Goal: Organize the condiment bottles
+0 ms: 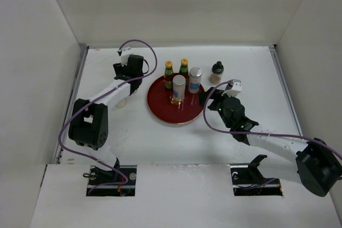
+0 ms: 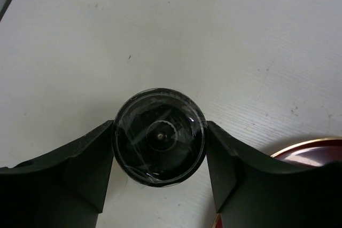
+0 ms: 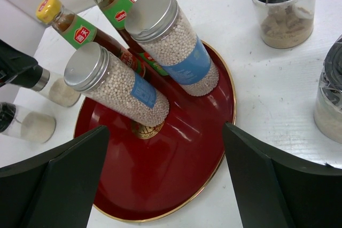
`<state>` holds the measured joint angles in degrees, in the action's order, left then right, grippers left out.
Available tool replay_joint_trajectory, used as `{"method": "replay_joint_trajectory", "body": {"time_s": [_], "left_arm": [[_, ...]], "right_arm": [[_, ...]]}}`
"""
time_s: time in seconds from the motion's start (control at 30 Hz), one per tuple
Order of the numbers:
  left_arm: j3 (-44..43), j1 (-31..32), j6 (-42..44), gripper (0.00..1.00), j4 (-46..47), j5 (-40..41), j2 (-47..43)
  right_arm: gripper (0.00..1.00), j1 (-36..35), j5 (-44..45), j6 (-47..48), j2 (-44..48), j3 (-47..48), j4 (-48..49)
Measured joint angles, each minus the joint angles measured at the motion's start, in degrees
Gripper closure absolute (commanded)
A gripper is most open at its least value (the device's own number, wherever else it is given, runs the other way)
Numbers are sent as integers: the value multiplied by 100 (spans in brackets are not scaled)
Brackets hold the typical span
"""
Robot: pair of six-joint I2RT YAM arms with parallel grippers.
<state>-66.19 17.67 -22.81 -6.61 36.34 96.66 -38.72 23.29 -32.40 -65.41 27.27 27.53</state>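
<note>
The two sauce bottles (image 3: 79, 31) (image 3: 116, 2) each carry a green neck label with a small red square of white characters, too small to read, and a red mark on the yellow cap. The two shakers (image 3: 115, 86) (image 3: 171, 41) have plain silver lids and blue labels whose writing cannot be made out. All four stand upright at the back of the red tray (image 3: 160, 185), long axes vertical, with a gold emblem at the tray's middle. The left gripper (image 2: 158, 142) pinches a black-capped jar (image 2: 158, 132) on the table (image 2: 160, 25) left of the tray. The wrist camera looks straight down the jar's axis onto its film-wrapped cap, a finger touching each side. The right gripper (image 3: 165, 148) is spread wide over the tray's near right part, holding nothing. A second jar (image 3: 283, 14) stands upright on the table right of the tray. A third jar (image 3: 331, 94) stands nearer, just beside the right finger.
</note>
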Motion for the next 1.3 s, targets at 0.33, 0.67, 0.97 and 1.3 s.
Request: {"method": "replay_joint_trajectory", "body": {"time_s": [0.33, 0.67, 0.97, 1.3], "left_arm": [[302, 328, 275, 59, 254, -4, -737], [326, 1303, 411, 57, 715, 57, -1700], [446, 1836, 92, 56, 723, -103, -1202], [448, 1834, -2, 55, 728, -234, -422]], "right_arm": [[6, 0, 0, 2, 0, 0, 2], [6, 0, 0, 4, -66, 0, 7], [6, 0, 2, 7, -72, 0, 11], [5, 0, 2, 28, -68, 0, 11]]}}
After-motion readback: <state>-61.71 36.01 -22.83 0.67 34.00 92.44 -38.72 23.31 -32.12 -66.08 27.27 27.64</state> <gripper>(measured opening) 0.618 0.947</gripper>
